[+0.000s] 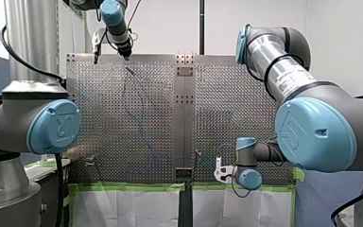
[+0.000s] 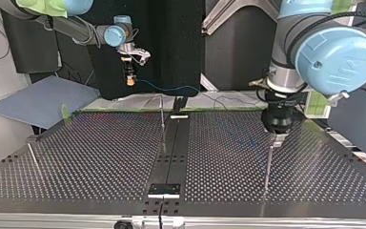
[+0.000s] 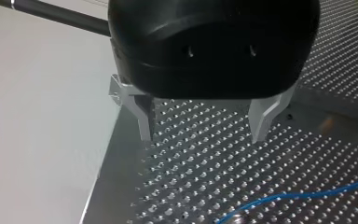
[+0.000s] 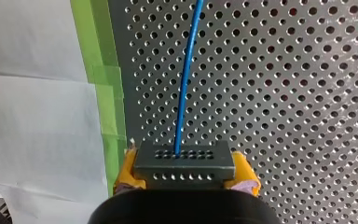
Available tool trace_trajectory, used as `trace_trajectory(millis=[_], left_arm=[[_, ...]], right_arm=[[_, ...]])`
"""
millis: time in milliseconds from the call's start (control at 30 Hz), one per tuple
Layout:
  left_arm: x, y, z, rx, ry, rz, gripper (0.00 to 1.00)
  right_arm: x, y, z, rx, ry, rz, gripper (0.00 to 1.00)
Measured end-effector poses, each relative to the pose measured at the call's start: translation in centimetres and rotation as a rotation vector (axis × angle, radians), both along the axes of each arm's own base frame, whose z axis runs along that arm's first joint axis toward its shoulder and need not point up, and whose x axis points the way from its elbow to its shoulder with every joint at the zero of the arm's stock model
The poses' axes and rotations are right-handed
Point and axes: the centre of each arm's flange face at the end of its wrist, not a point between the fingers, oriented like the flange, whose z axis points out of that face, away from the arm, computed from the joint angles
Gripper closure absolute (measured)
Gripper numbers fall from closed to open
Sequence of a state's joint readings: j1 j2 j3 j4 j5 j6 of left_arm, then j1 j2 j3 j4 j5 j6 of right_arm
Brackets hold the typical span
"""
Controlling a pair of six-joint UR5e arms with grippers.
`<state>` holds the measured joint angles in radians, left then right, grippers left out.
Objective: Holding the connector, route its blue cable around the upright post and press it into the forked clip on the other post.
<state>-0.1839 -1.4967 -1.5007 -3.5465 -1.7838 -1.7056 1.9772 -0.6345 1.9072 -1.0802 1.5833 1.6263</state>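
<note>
Squarely between my right jaws, connector (image 4: 184, 161), blue cable (image 4: 187, 79) running ahead.

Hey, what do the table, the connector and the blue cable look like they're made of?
Table: bare metal, likely steel or aluminium; grey sheen, punched holes.
Connector: probably moulded plastic; matte dark grey, crisp rows of pin holes.
Blue cable: likely plastic-insulated wire; smooth, glossy, gently bending.

Grey-and-silver arms (image 1: 283, 71) with pale blue joint caps (image 1: 315, 134), black cables (image 1: 9, 47); left hand (image 3: 203, 135) black, metal-fingered; right hand (image 4: 186, 175) yellow-padded.
</note>
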Motion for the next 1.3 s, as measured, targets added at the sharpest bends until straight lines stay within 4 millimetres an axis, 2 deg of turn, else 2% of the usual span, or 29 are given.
trace_trajectory(millis=[133, 467, 1300], left_arm=[[0.05, -0.13, -0.70, -0.005, 0.004, -0.010, 0.00], [0.14, -0.08, -0.81, -0.008, -0.006, 0.001, 0.00], [-0.77, 0.69, -1.20, -0.001, 0.006, 0.154, 0.00]], right_arm=[[0.02, 0.02, 0.00, 0.000, 0.000, 0.001, 1.00], [0.11, 0.09, 0.00, 0.000, 0.000, 0.003, 1.00], [0.28, 0.24, -0.02, 0.000, 0.003, 0.007, 1.00]])
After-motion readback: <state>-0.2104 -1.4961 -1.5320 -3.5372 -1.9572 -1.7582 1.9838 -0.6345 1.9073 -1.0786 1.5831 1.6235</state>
